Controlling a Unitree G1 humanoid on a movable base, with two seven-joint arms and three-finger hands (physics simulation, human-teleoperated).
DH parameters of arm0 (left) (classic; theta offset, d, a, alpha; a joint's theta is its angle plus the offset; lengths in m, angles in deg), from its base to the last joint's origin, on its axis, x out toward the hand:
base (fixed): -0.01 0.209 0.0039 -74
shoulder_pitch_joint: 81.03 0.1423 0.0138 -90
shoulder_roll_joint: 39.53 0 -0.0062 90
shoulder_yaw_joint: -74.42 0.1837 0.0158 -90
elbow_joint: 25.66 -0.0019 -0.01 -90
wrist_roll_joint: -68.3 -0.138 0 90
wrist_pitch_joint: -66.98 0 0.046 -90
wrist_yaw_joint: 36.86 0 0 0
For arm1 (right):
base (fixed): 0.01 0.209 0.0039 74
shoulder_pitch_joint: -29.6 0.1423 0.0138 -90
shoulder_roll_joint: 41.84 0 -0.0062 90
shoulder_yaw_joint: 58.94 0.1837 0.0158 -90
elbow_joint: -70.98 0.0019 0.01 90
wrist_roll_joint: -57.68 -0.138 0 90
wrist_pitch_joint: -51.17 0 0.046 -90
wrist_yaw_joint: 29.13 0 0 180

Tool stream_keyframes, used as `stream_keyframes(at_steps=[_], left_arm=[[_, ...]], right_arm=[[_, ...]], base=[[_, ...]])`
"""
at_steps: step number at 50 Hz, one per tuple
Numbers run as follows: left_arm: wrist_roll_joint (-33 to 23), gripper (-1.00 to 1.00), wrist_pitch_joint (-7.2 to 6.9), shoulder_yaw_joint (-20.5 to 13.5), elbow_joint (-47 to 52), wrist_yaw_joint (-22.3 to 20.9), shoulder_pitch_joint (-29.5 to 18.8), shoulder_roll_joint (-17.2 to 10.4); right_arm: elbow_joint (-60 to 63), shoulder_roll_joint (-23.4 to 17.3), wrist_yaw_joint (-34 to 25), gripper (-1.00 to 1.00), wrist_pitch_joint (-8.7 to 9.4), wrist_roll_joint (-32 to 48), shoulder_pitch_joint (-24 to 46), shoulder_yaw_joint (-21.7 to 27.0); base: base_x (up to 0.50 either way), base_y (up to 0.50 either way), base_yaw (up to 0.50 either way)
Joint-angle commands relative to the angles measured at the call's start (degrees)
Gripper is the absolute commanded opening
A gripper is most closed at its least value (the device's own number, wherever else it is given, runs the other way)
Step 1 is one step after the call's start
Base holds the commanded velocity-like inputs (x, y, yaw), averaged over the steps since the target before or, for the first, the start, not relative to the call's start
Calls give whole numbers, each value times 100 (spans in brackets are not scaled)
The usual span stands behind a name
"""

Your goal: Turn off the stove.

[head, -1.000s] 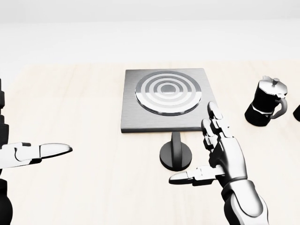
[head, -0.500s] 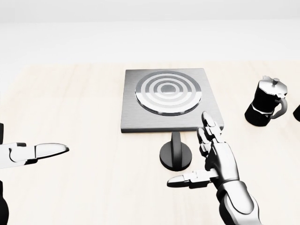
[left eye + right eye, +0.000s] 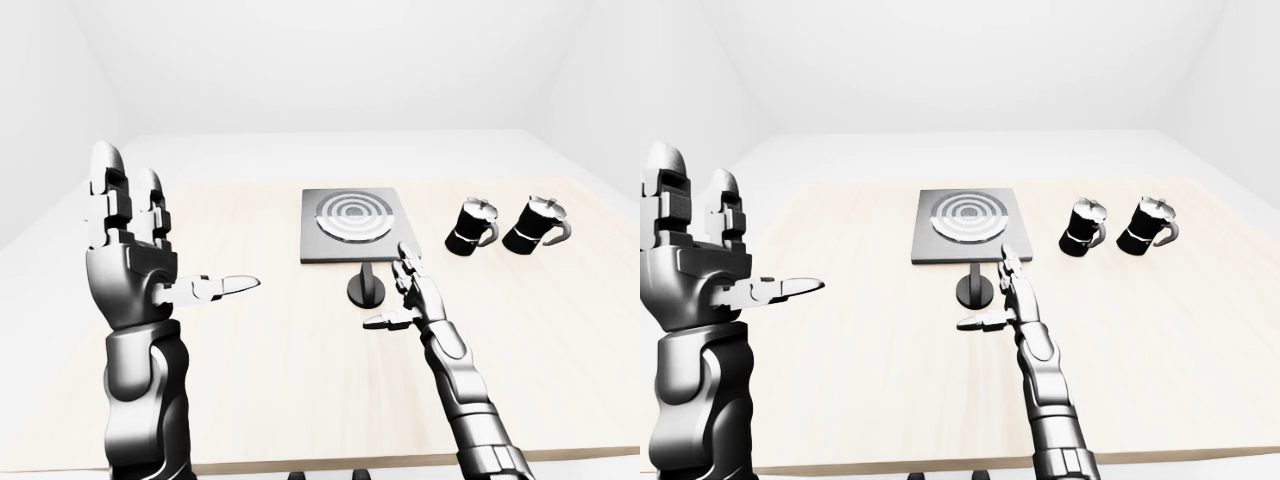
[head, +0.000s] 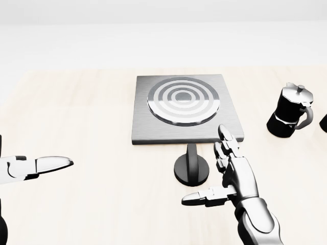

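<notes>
The stove (image 4: 184, 108) is a grey square plate with silver rings, in the middle of the head view. Its black round knob (image 4: 191, 169) with an upright bar sits just below the plate's lower edge. My right hand (image 4: 225, 173) is open, fingers pointing up, thumb out to the left, just right of the knob and apart from it. My left hand (image 3: 150, 260) is open and raised at the left of the left-eye view, far from the stove; only its thumb (image 4: 48, 164) shows in the head view.
Two black moka pots stand right of the stove, one (image 3: 471, 227) nearer, one (image 3: 535, 224) farther right. The pale wooden table (image 4: 92, 122) stretches wide on both sides. White walls and floor lie beyond.
My right hand has moved down and slightly left, closer to the knob. My left thumb has drifted slightly left. The stove and pots have not moved.
</notes>
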Motion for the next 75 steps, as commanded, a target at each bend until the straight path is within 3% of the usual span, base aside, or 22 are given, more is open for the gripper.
stream_keyframes(at_steps=[1, 16, 17, 19, 75], left_arm=[[13, 100, 0, -19, -9, 6, -16, -9], [-5, 100, 0, 15, -19, 3, 2, 3], [5, 100, 0, -6, -17, 2, 4, -2], [-3, 100, 0, -3, -24, 1, 12, -1], [-6, 100, 0, -8, -43, -3, 34, 10]], right_arm=[[-72, -3, -4, 100, -42, 2, 18, 2], [-298, 6, -2, 100, -180, 24, 69, -12], [-480, 11, -12, 100, -285, 37, 115, -17], [-603, 7, -11, 100, -327, 35, 151, -10], [-1706, 61, -25, 100, -327, 264, 469, -125]], base=[[0, 0, 0], [0, 0, 0], [0, 0, 0], [0, 0, 0], [0, 0, 0]])
